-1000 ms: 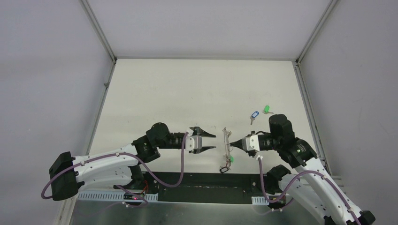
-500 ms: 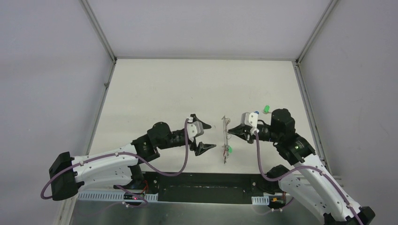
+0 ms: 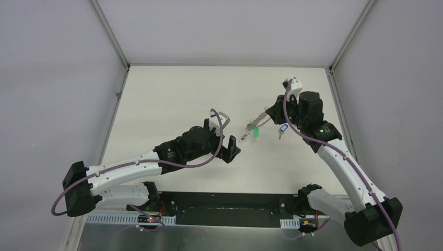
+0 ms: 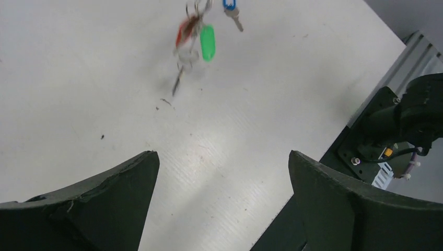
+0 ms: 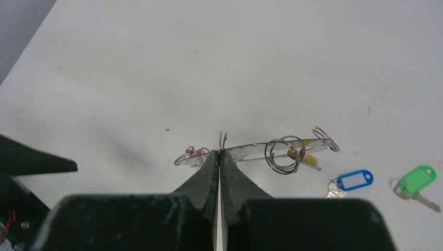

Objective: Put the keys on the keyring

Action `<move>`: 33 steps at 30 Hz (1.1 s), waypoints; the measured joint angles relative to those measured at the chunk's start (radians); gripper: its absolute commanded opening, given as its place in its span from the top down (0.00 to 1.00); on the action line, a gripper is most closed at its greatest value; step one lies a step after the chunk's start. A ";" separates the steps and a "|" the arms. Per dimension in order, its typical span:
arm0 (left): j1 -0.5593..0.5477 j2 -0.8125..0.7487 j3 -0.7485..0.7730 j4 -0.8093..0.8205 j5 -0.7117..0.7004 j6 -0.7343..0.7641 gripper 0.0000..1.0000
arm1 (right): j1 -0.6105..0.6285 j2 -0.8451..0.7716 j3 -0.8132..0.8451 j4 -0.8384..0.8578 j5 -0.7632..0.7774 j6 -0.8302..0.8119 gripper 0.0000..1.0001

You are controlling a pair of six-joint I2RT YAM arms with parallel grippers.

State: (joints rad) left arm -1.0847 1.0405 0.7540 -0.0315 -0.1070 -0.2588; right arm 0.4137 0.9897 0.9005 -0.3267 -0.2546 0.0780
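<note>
My right gripper (image 3: 268, 117) (image 5: 220, 152) is shut on the thin silvery keyring (image 5: 251, 149) (image 3: 258, 123) and holds it above the table, tilted down to the left. On the ring hang keys with a green tag (image 3: 256, 133) (image 4: 208, 42), a red tag (image 5: 196, 152) and a yellow tag (image 5: 306, 159), plus small split rings (image 5: 283, 155). A blue-tagged key (image 5: 355, 179) (image 3: 283, 128) and a green-tagged key (image 5: 416, 179) lie loose on the table. My left gripper (image 3: 233, 146) (image 4: 222, 157) is open and holds nothing, just left of and below the ring.
The white table (image 3: 177, 99) is walled by grey panels with metal rails at the left (image 3: 112, 115) and right (image 3: 342, 120). A black base plate (image 3: 230, 201) runs along the near edge; it shows at the right of the left wrist view.
The right arm carried the keyring up and toward the far right, and the ring now hangs slanted. The left gripper opened wide and moved forward after it.
</note>
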 measured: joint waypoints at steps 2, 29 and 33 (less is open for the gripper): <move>0.007 0.040 0.012 -0.040 -0.015 -0.048 0.01 | -0.059 0.040 0.038 -0.015 0.015 0.058 1.00; 0.193 1.135 0.832 0.108 0.479 -0.151 0.23 | -0.523 0.338 0.407 -0.293 0.404 0.352 1.00; 0.191 1.211 0.886 0.173 0.475 -0.102 0.22 | -0.556 0.347 0.374 -0.299 0.436 0.373 1.00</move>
State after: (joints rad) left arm -0.8940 2.2513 1.6402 0.1413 0.3683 -0.3611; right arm -0.1425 1.3365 1.2743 -0.6254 0.1814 0.4511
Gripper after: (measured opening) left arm 0.777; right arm 0.005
